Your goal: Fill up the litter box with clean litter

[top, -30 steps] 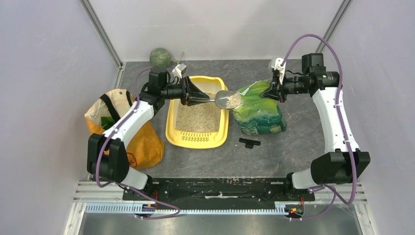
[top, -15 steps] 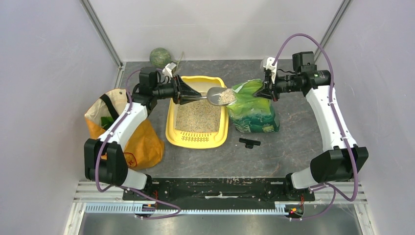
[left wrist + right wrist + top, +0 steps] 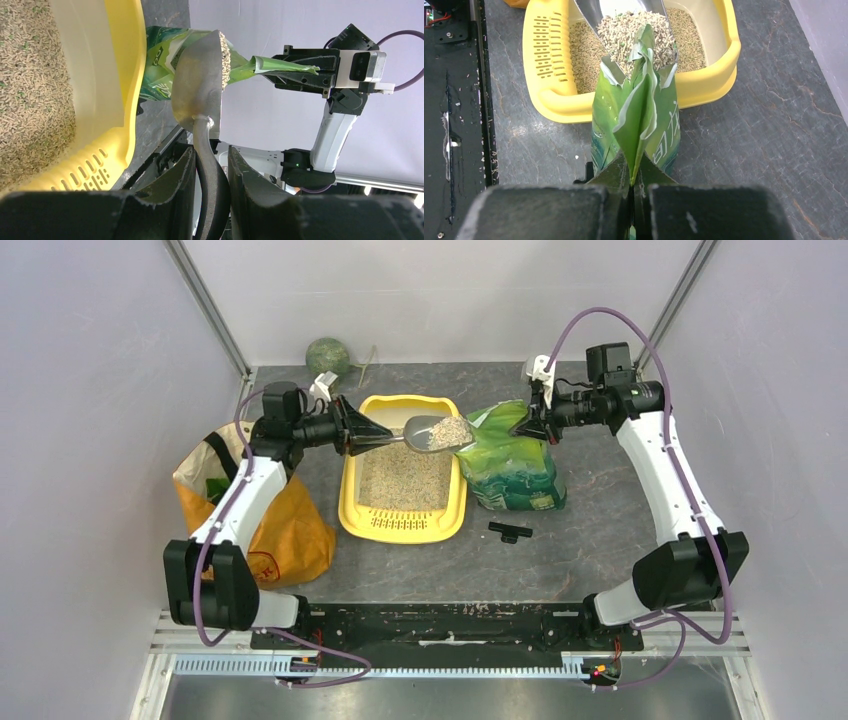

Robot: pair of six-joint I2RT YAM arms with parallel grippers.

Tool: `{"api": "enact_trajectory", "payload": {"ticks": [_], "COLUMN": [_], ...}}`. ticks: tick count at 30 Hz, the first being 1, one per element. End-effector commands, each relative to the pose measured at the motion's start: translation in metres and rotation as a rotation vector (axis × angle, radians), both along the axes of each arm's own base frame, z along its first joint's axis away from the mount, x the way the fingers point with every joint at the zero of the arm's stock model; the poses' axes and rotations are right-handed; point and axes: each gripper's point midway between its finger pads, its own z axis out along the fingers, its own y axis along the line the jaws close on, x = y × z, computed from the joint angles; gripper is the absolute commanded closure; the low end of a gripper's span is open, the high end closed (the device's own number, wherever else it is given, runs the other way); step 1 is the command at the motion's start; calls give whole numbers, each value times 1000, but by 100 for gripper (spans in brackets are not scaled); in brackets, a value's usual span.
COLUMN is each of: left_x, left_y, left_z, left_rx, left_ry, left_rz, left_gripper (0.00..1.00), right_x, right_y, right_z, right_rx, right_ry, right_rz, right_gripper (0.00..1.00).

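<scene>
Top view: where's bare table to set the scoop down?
Widest bare patch: table right of the green bag, out to the right arm. Also the near strip between the litter box and the table edge, save the black clip. Crowded: orange bag, box and green bag sit close together.

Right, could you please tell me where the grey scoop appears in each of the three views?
Top external: scoop in the centre, over the litter box's far right corner.
Left wrist: scoop in the middle, handle in the left gripper.
Right wrist: scoop at the top edge, behind the green bag.
Shared landmark: the yellow litter box.
</scene>
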Motion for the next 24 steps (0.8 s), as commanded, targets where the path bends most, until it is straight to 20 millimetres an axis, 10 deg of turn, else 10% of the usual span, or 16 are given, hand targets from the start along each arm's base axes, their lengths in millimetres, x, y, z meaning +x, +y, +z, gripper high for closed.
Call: {"api": "enact_trajectory", "payload": {"ticks": [1, 18, 24], "left_x": [-15, -18, -21], "left_y": [5, 51, 78], "left_z": [23, 39, 13], "left_rx": [-25, -124, -3], "left_ry": [-107, -90, -58], "left_rz": [-38, 78, 136], "left_gripper": [98, 98, 98], "right_x": [5, 9, 9], "right_y": [18, 29, 29], "right_z": [57, 52, 53], "right_rx": [89, 77, 76], "right_ry": [-193, -185, -191], "right_rz": [71, 85, 84], "right_gripper": [100, 100, 100]}}
